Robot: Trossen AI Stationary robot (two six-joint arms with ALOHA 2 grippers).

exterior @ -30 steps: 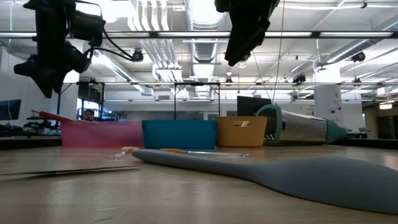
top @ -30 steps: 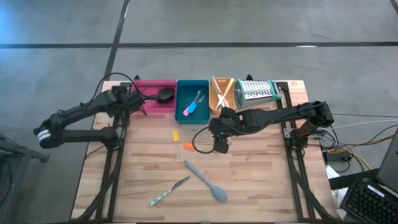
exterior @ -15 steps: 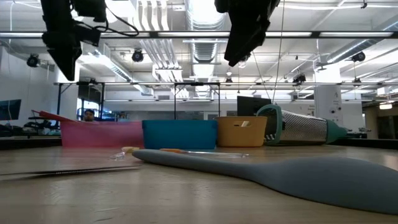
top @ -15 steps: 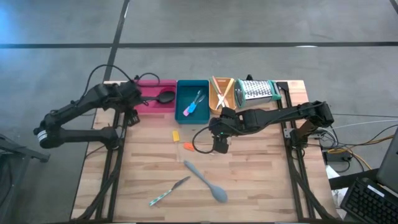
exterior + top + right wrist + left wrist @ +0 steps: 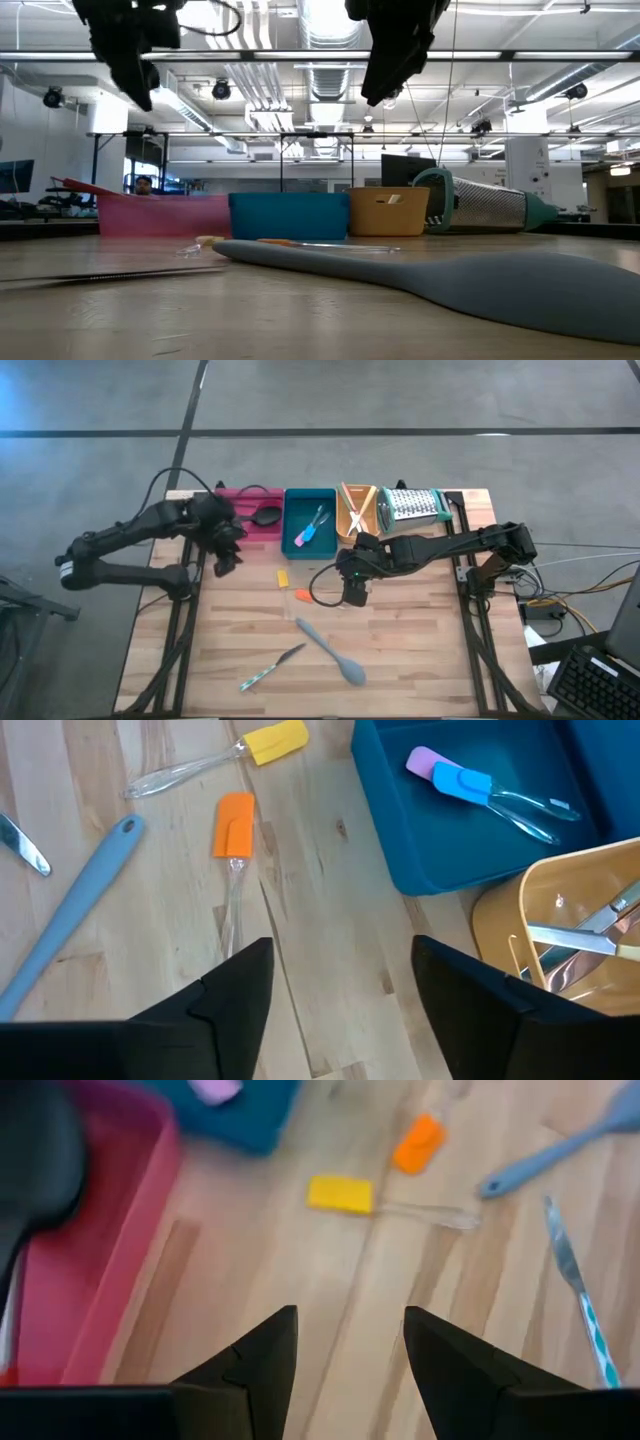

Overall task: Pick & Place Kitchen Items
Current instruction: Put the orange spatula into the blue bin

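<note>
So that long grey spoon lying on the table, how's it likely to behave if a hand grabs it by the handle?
The grey spoon looks like one matte moulded piece, so probably light and slightly flexible. Its broad bowl lies flat on the table, so it seems unlikely to roll. Gripped at the thin handle end, the bowl may droop or swing.

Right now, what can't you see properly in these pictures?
- Low view: what is inside the pink tray, teal tray and orange tray; their walls hide it.
- High view: the items in the orange tray are too small to name.
- Left wrist view: the black spoon is cut off by the edge.
</note>
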